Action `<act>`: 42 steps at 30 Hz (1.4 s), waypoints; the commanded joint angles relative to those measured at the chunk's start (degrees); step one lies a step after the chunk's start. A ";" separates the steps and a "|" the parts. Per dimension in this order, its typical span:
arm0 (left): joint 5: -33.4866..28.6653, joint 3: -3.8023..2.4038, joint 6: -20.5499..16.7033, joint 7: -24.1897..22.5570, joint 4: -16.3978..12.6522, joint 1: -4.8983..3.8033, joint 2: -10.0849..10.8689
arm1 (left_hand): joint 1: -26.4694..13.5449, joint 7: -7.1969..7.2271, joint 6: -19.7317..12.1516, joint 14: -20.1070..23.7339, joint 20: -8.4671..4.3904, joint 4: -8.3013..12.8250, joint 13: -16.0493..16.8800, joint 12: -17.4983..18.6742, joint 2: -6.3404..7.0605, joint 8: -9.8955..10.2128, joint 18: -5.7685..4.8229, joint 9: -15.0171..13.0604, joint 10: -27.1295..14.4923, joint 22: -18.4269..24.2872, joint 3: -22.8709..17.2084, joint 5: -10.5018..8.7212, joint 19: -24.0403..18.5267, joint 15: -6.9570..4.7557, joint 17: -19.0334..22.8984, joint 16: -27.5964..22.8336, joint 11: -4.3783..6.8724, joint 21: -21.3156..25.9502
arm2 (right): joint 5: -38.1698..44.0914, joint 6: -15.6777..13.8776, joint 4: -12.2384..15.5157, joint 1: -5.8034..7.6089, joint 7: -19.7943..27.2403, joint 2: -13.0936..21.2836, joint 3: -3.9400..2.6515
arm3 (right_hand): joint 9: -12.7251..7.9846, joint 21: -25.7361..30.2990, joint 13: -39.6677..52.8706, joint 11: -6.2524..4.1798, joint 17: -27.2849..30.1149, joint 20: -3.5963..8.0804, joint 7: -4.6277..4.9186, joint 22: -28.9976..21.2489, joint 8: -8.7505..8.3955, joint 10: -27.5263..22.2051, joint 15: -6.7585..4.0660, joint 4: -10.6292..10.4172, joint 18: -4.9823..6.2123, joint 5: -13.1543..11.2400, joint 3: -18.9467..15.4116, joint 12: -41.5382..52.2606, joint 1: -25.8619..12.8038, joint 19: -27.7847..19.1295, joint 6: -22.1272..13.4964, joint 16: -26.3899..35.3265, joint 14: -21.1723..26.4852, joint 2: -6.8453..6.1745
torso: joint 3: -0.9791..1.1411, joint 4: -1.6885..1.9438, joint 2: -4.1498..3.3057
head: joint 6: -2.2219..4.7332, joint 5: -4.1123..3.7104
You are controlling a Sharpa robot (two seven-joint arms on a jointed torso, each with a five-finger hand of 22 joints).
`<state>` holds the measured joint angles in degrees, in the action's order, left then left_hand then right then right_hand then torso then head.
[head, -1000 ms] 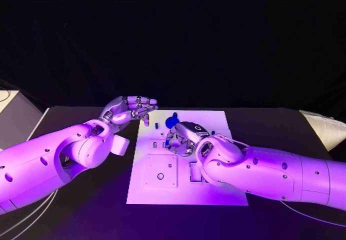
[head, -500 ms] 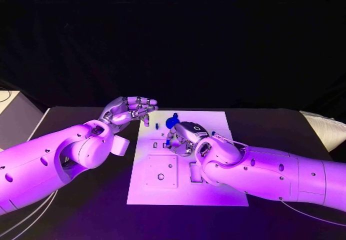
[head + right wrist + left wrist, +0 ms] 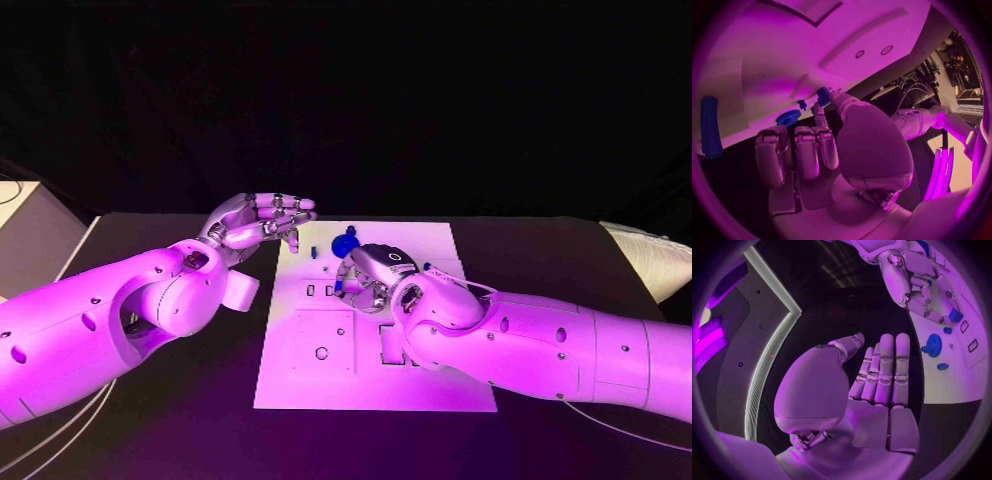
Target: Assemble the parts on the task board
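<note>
White task board (image 3: 418,390) lies on the black table (image 3: 173,440) with no readable writing on it. Over its middle, the right hand (image 3: 371,272) hangs palm down; in its wrist view the fingertips (image 3: 834,95) touch a small blue part (image 3: 823,95), though whether they actually pinch it cannot be told. Just beyond that hand sits a round blue part (image 3: 343,242), with a small blue peg (image 3: 802,104) nearby. Off the board's far left corner, the left hand (image 3: 260,220) hovers empty, fingers held together and loosely curled. A long blue piece (image 3: 709,127) shows in the right wrist view.
</note>
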<state>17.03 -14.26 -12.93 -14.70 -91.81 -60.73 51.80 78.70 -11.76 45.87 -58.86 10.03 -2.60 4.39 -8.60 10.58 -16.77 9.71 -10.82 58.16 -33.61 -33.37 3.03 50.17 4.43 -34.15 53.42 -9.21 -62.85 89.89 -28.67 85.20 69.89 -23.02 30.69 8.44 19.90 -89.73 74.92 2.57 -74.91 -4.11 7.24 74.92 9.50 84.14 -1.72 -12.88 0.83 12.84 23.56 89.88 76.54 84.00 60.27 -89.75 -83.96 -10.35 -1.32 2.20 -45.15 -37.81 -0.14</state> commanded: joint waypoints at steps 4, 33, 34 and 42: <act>0.10 -0.04 0.95 -0.20 -0.04 0.00 -0.10 | -0.38 -1.38 -0.52 0.21 0.02 0.07 -0.08 -0.37 -0.03 -0.13 0.88 -0.09 -0.43 -0.09 -0.34 0.05 -0.20 0.17 0.06 0.37 0.02 -0.28 | 0.94 1.29 -0.03 -0.08 0.28 -0.08 0.07 | -0.26 -0.27 15.08 0.23 -13.72 -0.34 0.16 15.08 -0.37 5.86 0.17 0.25 -0.83 -0.56 -0.02 0.12 0.02 6.00 -0.87 0.11 -5.74 -0.77 | 0.04 0.01 -0.03 | 0.00 -0.04; 0.09 -0.04 1.30 -0.11 0.21 0.15 -0.29 | -0.46 -1.43 -0.63 0.23 0.09 0.09 -0.07 -0.44 -0.03 -0.15 0.89 -0.14 -0.54 -0.11 -0.43 0.05 -0.27 0.23 0.10 0.46 -0.03 -0.40 | 0.15 -1.51 0.14 -0.16 1.32 0.15 0.15 | -1.46 -0.27 15.08 1.50 -13.05 -1.68 1.55 15.08 -2.32 5.86 1.62 -1.08 -0.83 -2.65 -4.50 0.12 -0.96 6.00 -4.49 0.31 -5.58 -3.23 | -0.04 0.02 -0.01 | -0.24 0.11; 0.09 -0.04 1.35 -0.10 0.23 0.16 -0.29 | -0.46 -1.43 -0.63 0.23 0.09 0.09 -0.07 -0.44 -0.03 -0.15 0.89 -0.14 -0.54 -0.11 -0.43 0.05 -0.27 0.23 0.10 0.46 -0.03 -0.40 | 0.13 -1.64 0.15 -0.17 1.35 0.15 0.15 | -1.49 -0.27 15.08 1.53 -13.04 -1.72 1.58 15.08 -2.36 5.86 1.65 -1.22 -0.83 -2.70 -4.76 0.12 -0.96 6.00 -4.57 0.31 -5.58 -3.20 | -0.03 0.01 -0.02 | -0.25 0.12; 0.14 -0.04 1.90 -0.17 0.50 0.38 -0.37 | -0.52 -1.45 -0.69 0.25 0.12 0.10 -0.06 -0.46 0.01 -0.15 0.90 -0.16 -0.61 -0.11 -0.45 0.04 -0.31 0.25 0.12 0.50 -0.05 -0.46 | -0.32 -3.33 0.60 -0.32 1.75 0.56 0.16 | -1.67 -0.27 15.08 1.66 -13.06 -1.91 1.69 15.08 -2.52 5.86 1.79 -2.30 -0.83 -3.17 -6.77 0.12 -0.86 6.00 -4.89 0.31 -5.58 -3.26 | -0.03 0.05 0.01 | -0.25 0.10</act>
<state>17.03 -14.26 -12.50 -14.53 -91.27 -60.38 51.58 78.70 -11.76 45.45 -58.86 10.03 -2.44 4.39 -8.82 10.58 -16.77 9.72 -10.90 57.95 -33.65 -33.53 3.03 50.17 4.43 -34.10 53.68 -9.43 -63.06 89.74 -30.54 85.54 69.69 -22.19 31.12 8.59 18.28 -89.73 74.95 3.80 -74.90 -5.77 8.95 74.95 7.21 84.12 -0.31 -15.10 0.83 9.86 17.16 89.88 75.57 84.00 55.73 -89.75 -84.11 -13.00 -1.36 2.22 -45.16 -38.06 -0.05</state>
